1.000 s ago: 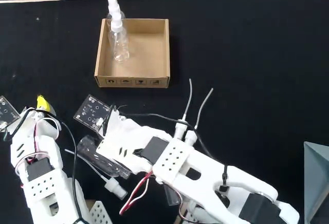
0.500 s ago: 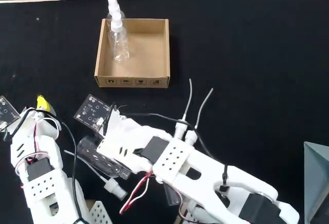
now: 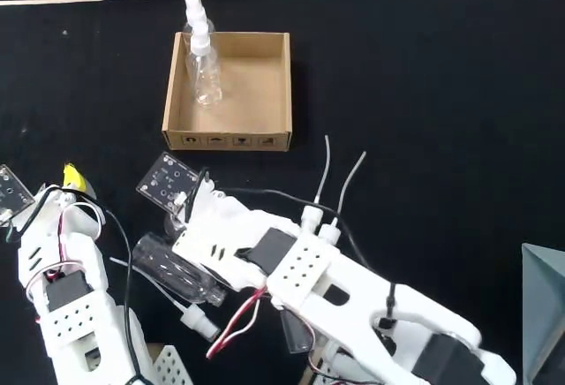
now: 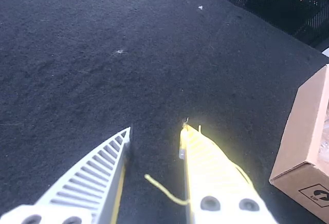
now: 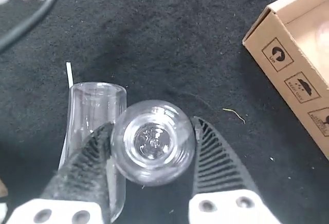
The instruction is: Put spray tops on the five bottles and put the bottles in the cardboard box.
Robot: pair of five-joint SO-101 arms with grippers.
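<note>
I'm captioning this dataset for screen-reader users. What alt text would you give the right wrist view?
The right gripper clasps a clear bottle, seen end-on, between its black fingers. A second clear bottle lies on the black table beside it, with a corner of the cardboard box farther off.

We read "UP" and "KEEP DRY" in the small black boxed pictograms (image 5: 278, 54) along the brown cardboard box's (image 3: 256, 140) outer wall.

Cardboard box (image 4: 303, 147) cut by frame edge, left wrist view. Lying bottle (image 3: 163, 266) partly hidden under right arm (image 3: 309, 270), high view.
</note>
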